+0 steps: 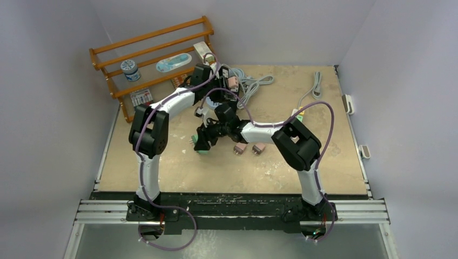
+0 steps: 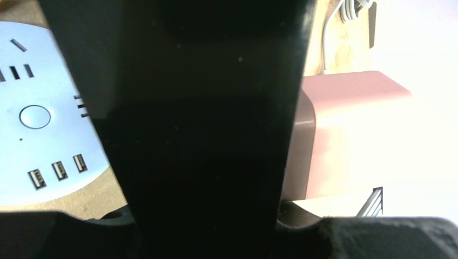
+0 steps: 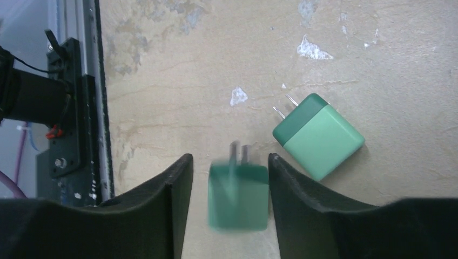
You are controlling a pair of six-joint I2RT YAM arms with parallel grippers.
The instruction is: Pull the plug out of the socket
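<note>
The right pincer [image 3: 229,162] stands spread above the table [image 3: 216,65]. A blurred green plug [image 3: 238,197] sits between its fingers with its prongs pointing forward, close against the right finger and with a gap on the left. A second green plug [image 3: 318,135] lies flat just ahead and to the right of the fingertips. Two loose pink plugs [image 1: 238,149] lie near that arm's wrist. The left pincer [image 1: 226,85] reaches to a black power strip. In its wrist view, the black strip [image 2: 205,135] blocks most of the frame. A pink plug [image 2: 351,135] lies against the strip's right side, and the round white socket block [image 2: 38,135] shows on its left. This pincer is pinching the strip.
</note>
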